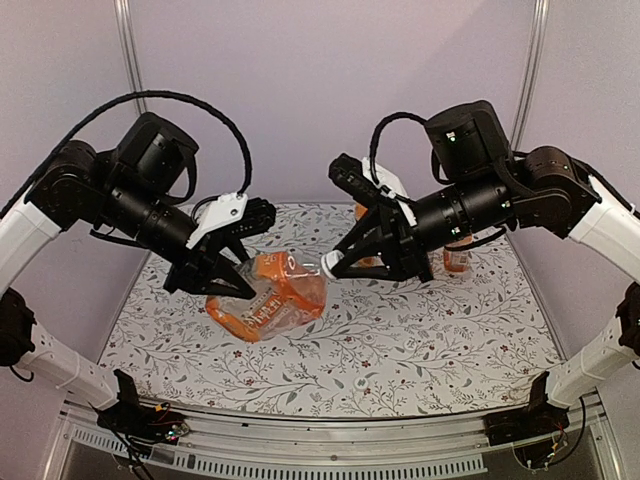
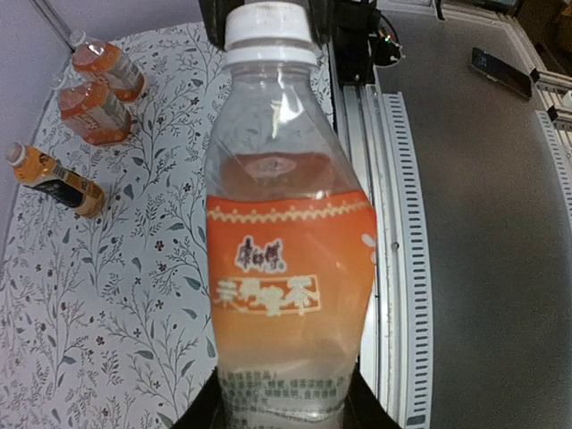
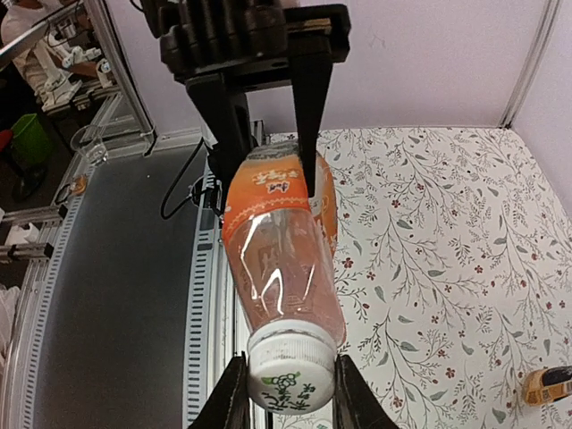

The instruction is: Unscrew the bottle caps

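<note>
Grips the squat orange-labelled bottle [image 1: 272, 300] around its base end with the left hand [image 1: 228, 283], fingers closed firmly against the plastic. Holds it tipped nearly on its side over the middle of the floral counter [image 1: 450, 345], neck pointing toward the right arm. Pinches the white ribbed cap [image 3: 290, 380] with the right hand [image 3: 288, 398], both fingers pressed to the cap's sides, cap seated on the neck. Shows, near the counter's far edge, a second squat bottle [image 2: 105, 70], a third squat bottle [image 2: 92, 112] and a slimmer dark-labelled bottle [image 2: 55, 179], well apart from both hands.
</note>
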`<action>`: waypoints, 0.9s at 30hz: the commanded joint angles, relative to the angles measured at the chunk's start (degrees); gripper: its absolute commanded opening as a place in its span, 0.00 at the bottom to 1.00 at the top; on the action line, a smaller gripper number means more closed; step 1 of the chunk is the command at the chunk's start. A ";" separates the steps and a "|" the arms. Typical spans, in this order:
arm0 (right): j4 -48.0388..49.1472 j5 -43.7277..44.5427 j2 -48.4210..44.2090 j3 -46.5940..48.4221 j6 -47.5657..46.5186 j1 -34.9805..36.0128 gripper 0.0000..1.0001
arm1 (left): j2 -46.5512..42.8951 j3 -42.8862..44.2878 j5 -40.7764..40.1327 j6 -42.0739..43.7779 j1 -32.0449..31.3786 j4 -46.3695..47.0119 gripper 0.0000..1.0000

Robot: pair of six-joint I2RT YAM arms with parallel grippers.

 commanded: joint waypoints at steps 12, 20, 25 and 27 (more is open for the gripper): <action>-3.43 6.92 -4.03 -1.67 -26.09 1.27 0.93 | 2.87 3.03 7.84 0.86 -0.26 5.40 0.14; 8.02 19.48 -9.13 -10.01 -0.33 1.34 0.99 | 1.40 -0.83 -6.58 0.52 -0.60 11.31 0.13; 9.08 17.51 -9.66 -10.63 19.96 -0.35 0.98 | 0.68 -2.52 -13.28 2.90 -1.59 13.24 0.13; 9.59 16.55 -9.39 -10.58 29.47 -0.78 0.94 | 0.20 -4.17 -15.94 3.84 -2.12 14.75 0.13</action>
